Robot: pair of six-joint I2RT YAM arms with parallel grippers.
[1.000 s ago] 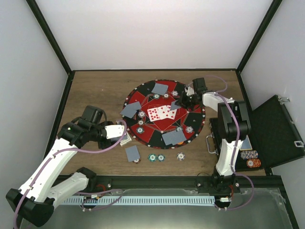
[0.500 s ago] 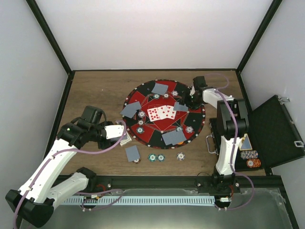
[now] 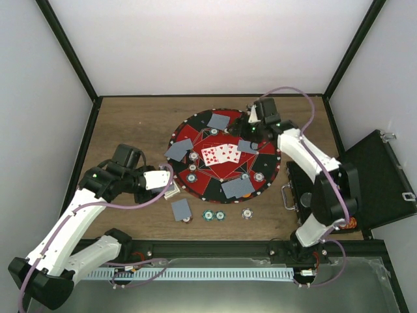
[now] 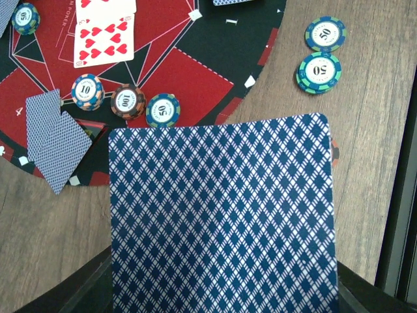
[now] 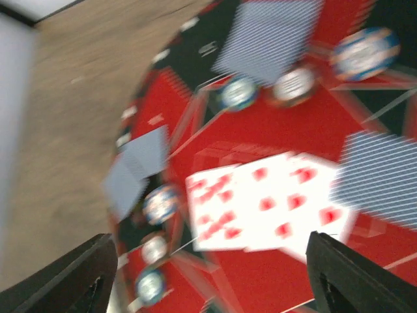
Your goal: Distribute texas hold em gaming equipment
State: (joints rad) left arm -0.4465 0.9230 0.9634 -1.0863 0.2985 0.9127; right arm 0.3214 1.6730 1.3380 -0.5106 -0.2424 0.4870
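Already dealt: a row of face-up cards (image 3: 220,154) lies at the middle of the round mat (image 3: 210,188). Four sets of face-down cards (image 3: 219,121) sit around it, at the far, left, near and right sides.
Off the mat: a lone card (image 3: 181,208) lies face down on the table (image 3: 130,124) just in front of the mat. What looks like an orange disc (image 3: 187,218) peeks out from under it.
Chips: small groups of chips (image 4: 128,101) sit on the mat beside the face-down cards. Three more lie on the bare wood near the front edge.
Left jaws: partly open around a held card (image 4: 221,215) with a blue diamond back, above the table at the mat's near-left edge. Whether more cards lie under it I cannot tell.
Right jaws: spread wide with nothing between them, above the far right part of the mat.
Progress: most of the layout looks done. The seat in front of the mat seems one card short, and a card is in hand, so I judge the dealing unfinished.
Surface: brown wood-grain table; the mat is red and black with a white dotted rim.
Room: plain white walls (image 3: 195,45) framed by black posts (image 3: 68,49). A black case (image 3: 378,182) lies open at the right, its contents mostly hidden by the right arm.
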